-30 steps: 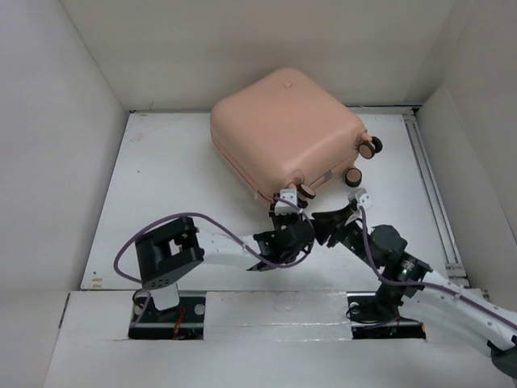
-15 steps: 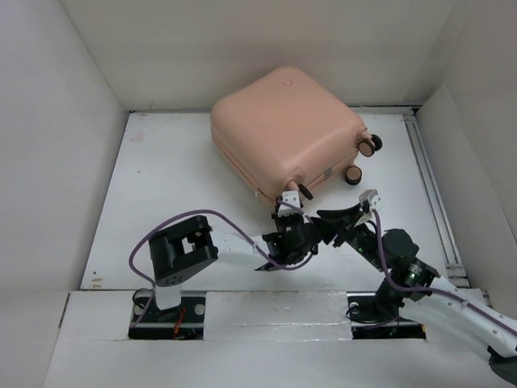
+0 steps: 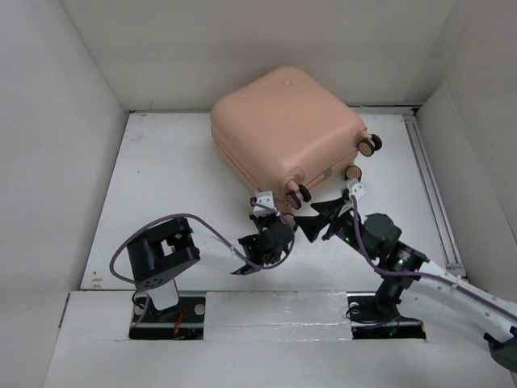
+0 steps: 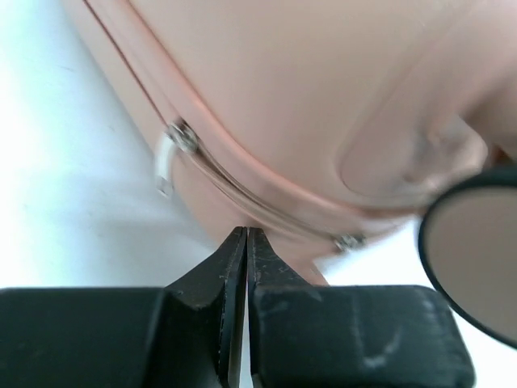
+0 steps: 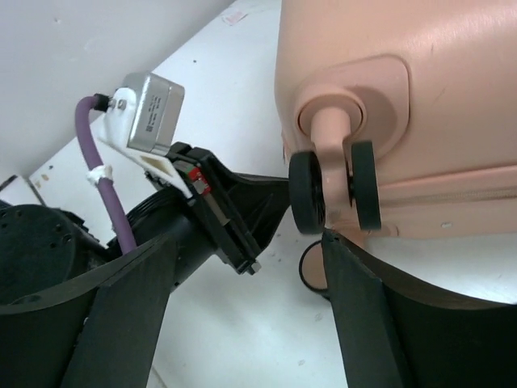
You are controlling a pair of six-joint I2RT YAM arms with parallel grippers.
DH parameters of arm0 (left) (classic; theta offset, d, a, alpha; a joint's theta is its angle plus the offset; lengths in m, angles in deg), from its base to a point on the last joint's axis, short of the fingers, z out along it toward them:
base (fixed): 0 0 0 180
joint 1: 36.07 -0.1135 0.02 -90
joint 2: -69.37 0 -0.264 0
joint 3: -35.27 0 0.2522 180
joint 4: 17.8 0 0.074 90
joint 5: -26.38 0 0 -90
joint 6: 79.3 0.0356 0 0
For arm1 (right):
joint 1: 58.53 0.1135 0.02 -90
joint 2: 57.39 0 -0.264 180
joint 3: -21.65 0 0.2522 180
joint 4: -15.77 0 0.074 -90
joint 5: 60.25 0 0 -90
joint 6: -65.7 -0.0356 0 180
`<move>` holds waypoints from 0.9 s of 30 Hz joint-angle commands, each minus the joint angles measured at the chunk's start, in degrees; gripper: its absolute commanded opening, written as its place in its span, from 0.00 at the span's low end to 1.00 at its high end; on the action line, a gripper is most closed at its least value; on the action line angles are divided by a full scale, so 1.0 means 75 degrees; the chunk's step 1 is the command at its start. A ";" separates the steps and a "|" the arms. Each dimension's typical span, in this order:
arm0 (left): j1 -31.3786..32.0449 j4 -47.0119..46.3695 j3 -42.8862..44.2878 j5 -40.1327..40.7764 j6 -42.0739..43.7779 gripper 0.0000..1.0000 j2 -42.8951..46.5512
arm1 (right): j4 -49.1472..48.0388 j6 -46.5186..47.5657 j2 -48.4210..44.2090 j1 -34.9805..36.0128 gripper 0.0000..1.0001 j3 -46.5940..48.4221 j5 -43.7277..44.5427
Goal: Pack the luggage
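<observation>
The luggage is a pale peach-pink hard-shell suitcase. It lies closed and flat at the back middle of the table, its caster wheels towards me. My left gripper is shut with nothing in it. In the left wrist view its tips sit just under the luggage at the zipper seam, right of a white zipper pull. My right gripper stands open just right of the left one. In the right wrist view it is below a twin black caster.
White walls box in the table on the left, back and right. A metal rail runs along the right side. My two wrists are close together at the luggage's near corner, the left arm's purple cable beside my right fingers.
My left gripper has shut and shifted left along the luggage's near edge. My right gripper has opened wide and come in towards the caster corner.
</observation>
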 commanded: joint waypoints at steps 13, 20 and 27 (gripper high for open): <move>-0.0155 -0.1611 -0.0295 -0.1661 0.0628 0.12 0.0031 | 0.0137 0.0221 0.1685 -0.0585 0.82 0.1543 0.0541; -0.0155 -0.1200 0.0584 -0.1192 0.0721 0.71 -0.0508 | 0.0535 0.0537 0.2187 -0.1418 0.84 0.1858 -0.0935; -0.0155 -0.1130 0.0996 -0.0771 0.0606 0.72 -0.1025 | 0.0922 0.0866 0.3173 -0.1712 0.85 0.2375 -0.1758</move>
